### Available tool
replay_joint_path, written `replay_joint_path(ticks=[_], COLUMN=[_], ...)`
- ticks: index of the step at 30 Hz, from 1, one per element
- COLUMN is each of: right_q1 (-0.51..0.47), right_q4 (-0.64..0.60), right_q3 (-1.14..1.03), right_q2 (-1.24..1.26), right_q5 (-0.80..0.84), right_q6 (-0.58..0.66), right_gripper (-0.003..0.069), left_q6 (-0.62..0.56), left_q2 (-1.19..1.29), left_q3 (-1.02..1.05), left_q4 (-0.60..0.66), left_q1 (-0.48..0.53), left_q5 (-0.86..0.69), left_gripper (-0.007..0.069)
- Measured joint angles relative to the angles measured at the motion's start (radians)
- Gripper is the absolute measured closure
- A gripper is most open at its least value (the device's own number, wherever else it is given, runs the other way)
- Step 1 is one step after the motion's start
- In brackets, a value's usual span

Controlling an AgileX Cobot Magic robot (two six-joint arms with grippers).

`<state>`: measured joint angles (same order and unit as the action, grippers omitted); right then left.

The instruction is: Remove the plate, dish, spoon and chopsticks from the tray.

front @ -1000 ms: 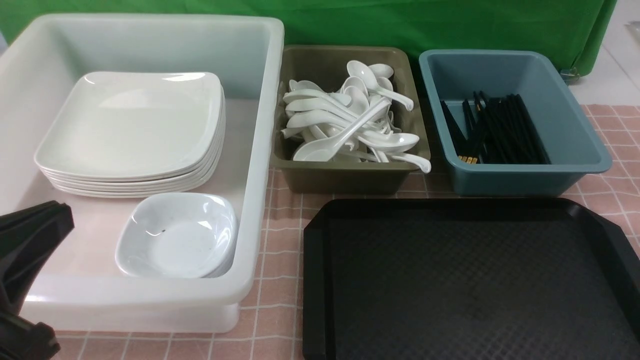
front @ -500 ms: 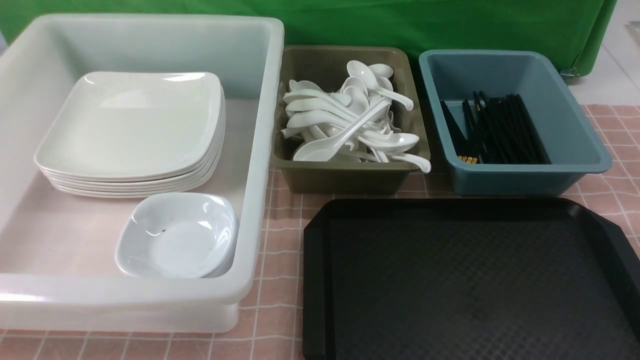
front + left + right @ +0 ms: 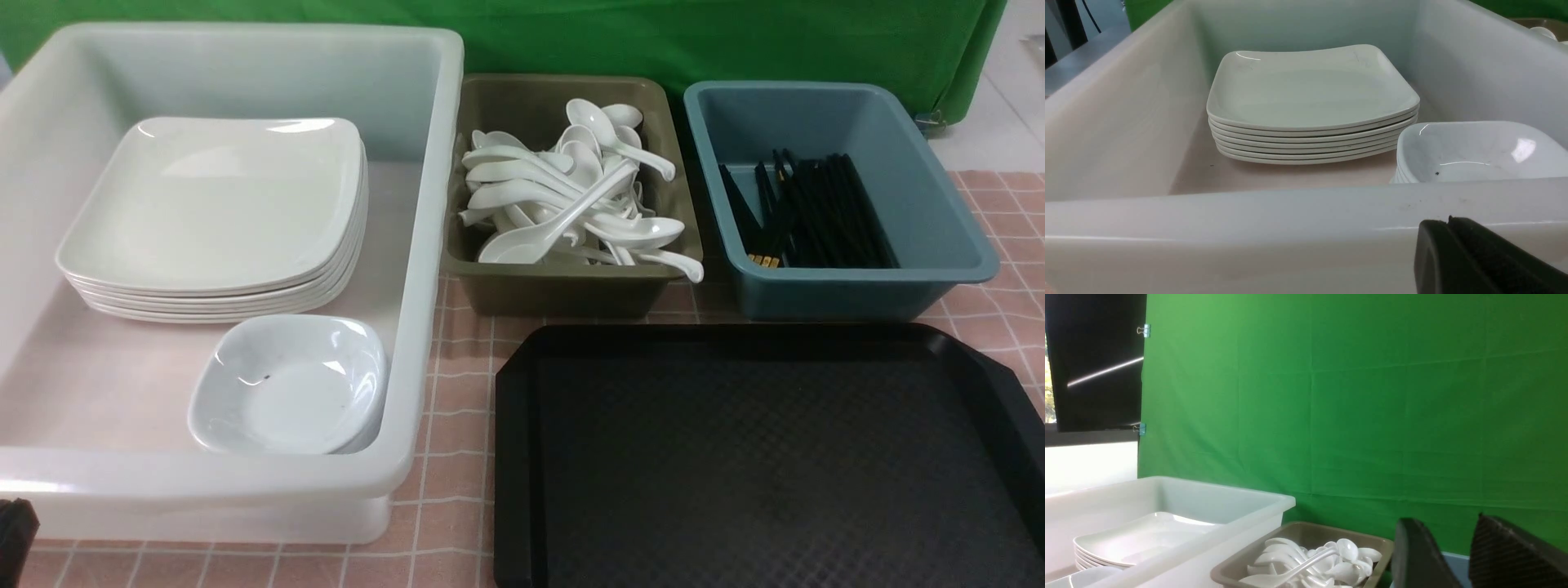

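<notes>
The black tray [image 3: 735,333] lies at the front right with nothing on it. The plate [image 3: 212,196] tops a stack of several in the white tub [image 3: 424,245], and the dish [image 3: 290,384] sits in front of that stack. The spoon [image 3: 563,216] lies across a heap of spoons in the olive tub [image 3: 571,290]. The chopsticks [image 3: 808,212] rest in the blue tub [image 3: 857,290]. My left gripper [image 3: 1447,222] is shut and holds nothing, just outside the white tub's near wall [image 3: 1249,228]. My right gripper [image 3: 1447,522] is open and holds nothing, raised and facing the green backdrop.
The three tubs stand in a row behind and left of the tray on a pink checked cloth [image 3: 457,367]. A green screen [image 3: 653,41] closes off the back. A black bit of my left arm [image 3: 12,531] shows at the front left corner.
My left arm has drawn back from the white tub's front left corner toward me; only a small black bit of it shows now. Nothing else has moved.
</notes>
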<state>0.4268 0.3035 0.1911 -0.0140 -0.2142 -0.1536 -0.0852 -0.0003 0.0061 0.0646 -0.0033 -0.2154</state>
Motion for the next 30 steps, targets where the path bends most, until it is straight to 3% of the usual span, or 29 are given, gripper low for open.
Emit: replay_joint_path(ticks=[20,25,30], right_q1=[0.000,0.000,0.000], right_q4=[-0.004,-0.222,-0.277], right_q3=[-0.003,-0.049,-0.089], right_q2=[0.000,0.000,0.000], right_q5=[0.006,0.043,0.084], right_q6=[0.000,0.120,0.177], right_gripper=[0.0392,0.0392,0.0392], left_q6=[-0.004,-0.009,-0.011], left_q2=[0.000,0.000,0.000], left_q3=[0.000,0.000,0.000], left_q4=[-0.006,-0.008,-0.010], left_q1=[0.000,-0.001,-0.001], left_q5=[0.000,0.000,0.000], left_gripper=[0.0624,0.0624,0.0624])
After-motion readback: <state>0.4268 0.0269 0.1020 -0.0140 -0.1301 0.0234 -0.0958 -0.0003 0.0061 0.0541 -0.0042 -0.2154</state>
